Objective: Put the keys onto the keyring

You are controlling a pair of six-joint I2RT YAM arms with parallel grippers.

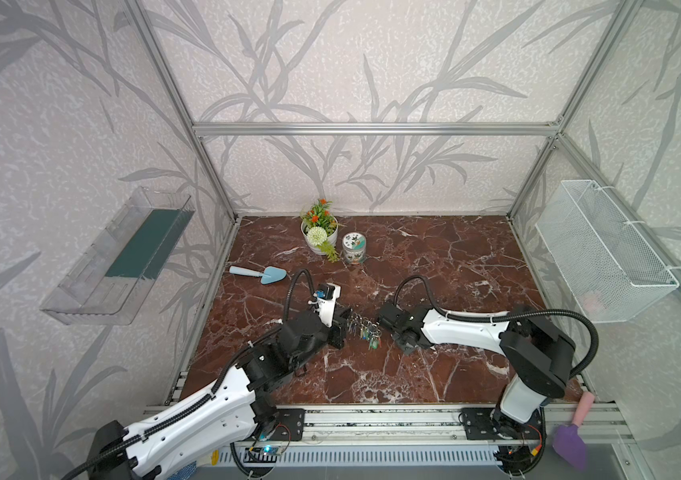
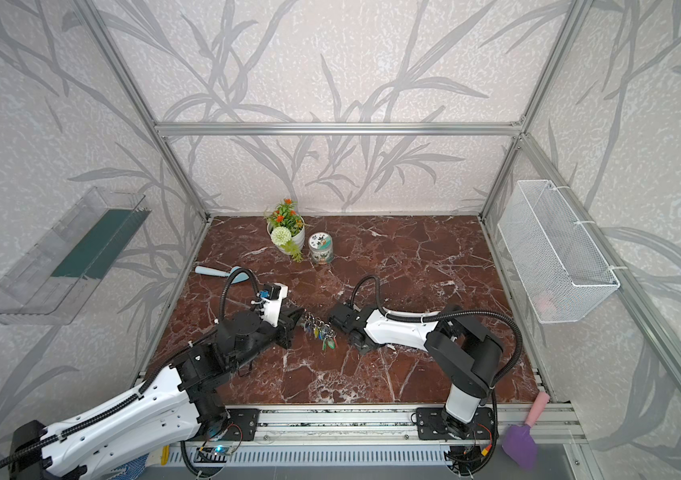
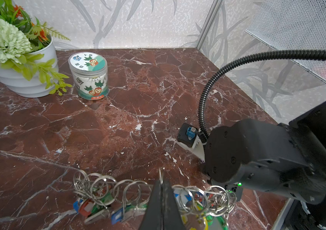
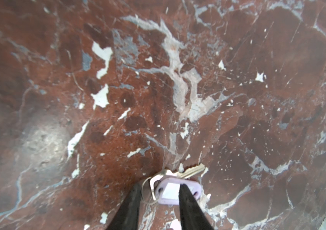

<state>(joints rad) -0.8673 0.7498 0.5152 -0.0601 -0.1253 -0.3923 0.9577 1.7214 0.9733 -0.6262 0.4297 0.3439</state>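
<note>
Nearest, a purple trowel (image 1: 570,446) lies at the front rail's right end. Mid-table, the left gripper (image 3: 161,182) is clamped on the keyring (image 3: 102,188), whose tagged rings dangle. Near it, the right gripper (image 4: 159,188), jaws partly apart, straddles the keys (image 4: 171,190), which lie flat on the marble tabletop (image 4: 237,99). Beyond: blue trowel (image 1: 259,274), printed jar (image 1: 354,248), flower pot (image 1: 318,237).

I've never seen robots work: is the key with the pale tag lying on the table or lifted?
Lying on the table. The key and tag rest flat on it, between the parted fingers of the right gripper.
</note>
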